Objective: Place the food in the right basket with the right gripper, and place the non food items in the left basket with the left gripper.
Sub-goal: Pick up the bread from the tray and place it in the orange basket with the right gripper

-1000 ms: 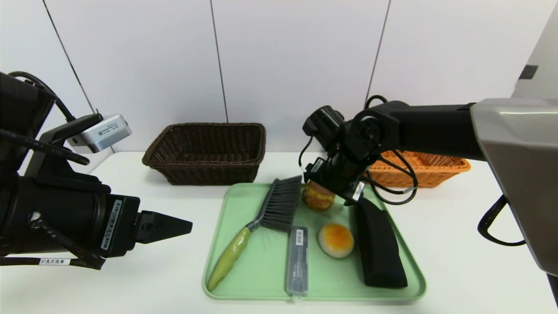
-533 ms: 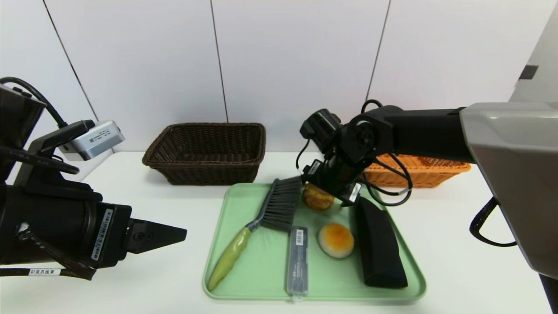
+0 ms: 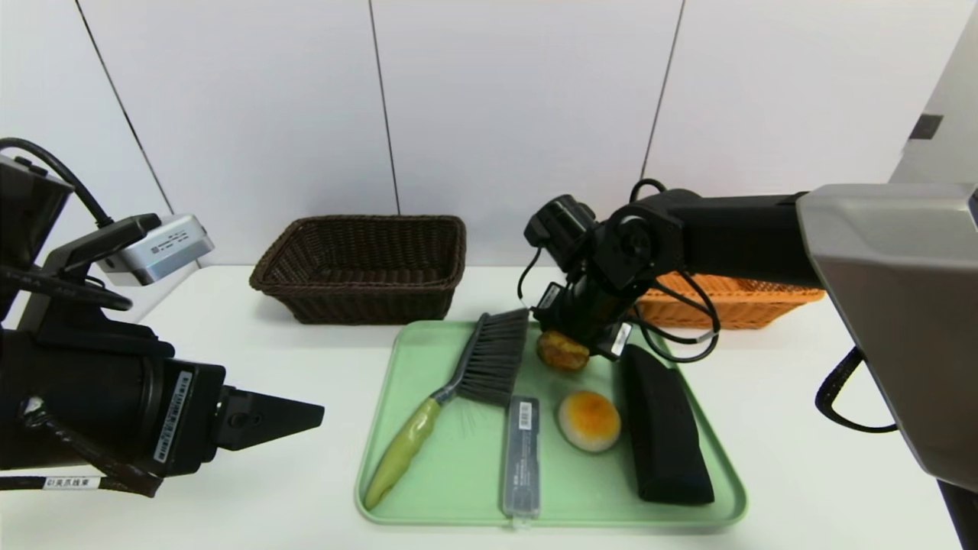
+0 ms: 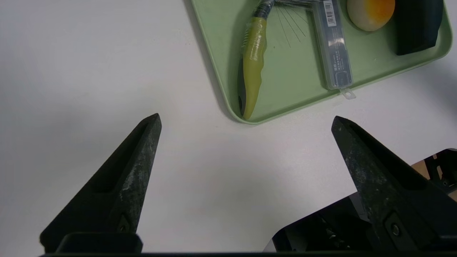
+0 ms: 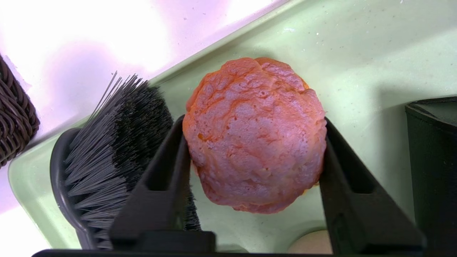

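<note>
Right wrist view, right gripper (image 5: pixel 253 142): pinching cream puff (image 5: pixel 254 134) on tray (image 5: pixel 357 53), beside brush (image 5: pixel 117 142).
Left gripper (image 4: pixel 246 121): spread wide, off the tray.

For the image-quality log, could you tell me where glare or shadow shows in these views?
Right wrist view: white table blown out beyond the pale green plastic tray; the pinkish-brown cream puff sharp. Left wrist view: soft shadow beneath the open left gripper.

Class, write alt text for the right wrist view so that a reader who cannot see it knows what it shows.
The right gripper is closed on a pinkish-brown cream puff, one finger against each side, above a green tray. The grey bristles of a hand brush lie beside one finger, and the edge of a black pouch shows beside the other.
</note>
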Motion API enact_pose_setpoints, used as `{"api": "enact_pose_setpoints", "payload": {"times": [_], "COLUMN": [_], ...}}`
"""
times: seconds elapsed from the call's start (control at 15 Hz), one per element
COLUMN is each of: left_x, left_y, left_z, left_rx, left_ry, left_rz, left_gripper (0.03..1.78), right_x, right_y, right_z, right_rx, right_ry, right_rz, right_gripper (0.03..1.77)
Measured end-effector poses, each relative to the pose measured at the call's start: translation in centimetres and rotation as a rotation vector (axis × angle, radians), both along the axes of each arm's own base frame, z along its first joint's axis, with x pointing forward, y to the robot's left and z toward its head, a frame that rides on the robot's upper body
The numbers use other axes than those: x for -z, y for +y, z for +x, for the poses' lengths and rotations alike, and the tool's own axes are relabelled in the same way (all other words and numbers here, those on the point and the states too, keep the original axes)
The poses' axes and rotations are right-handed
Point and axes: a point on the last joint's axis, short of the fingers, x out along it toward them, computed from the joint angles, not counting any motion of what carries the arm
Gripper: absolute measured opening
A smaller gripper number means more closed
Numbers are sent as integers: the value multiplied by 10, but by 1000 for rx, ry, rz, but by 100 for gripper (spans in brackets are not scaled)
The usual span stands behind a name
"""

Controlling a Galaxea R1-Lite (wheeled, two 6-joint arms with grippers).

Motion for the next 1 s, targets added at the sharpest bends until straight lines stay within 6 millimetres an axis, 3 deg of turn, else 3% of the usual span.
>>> {"api": "enact_pose_setpoints", "payload": {"times": [0.27,0.47,0.6,0.73,1.0], "left_x": [2,5,7,7,6], "left_y": [2,5,8,9,11], "left_z": [-3,-9,-13,-15,-18], "left_rx": [-1,-2,-2,-3,-4], "left_ry": [3,10,12,7,4], "left_rz": [0,3,4,1,-1], "left_gripper": [169,169,169,169,169], "right_x": [-7,-35,-62,-74,-80], "right_y": [-1,-5,-13,-24,-33], "right_z": [-3,-15,-28,-39,-43], "right_rx": [-2,-28,-63,-80,-69], "right_ry": [-9,-44,-64,-10,-6], "right_rz": [9,56,128,155,162], "right_gripper": [86,83,55,54,53]}}
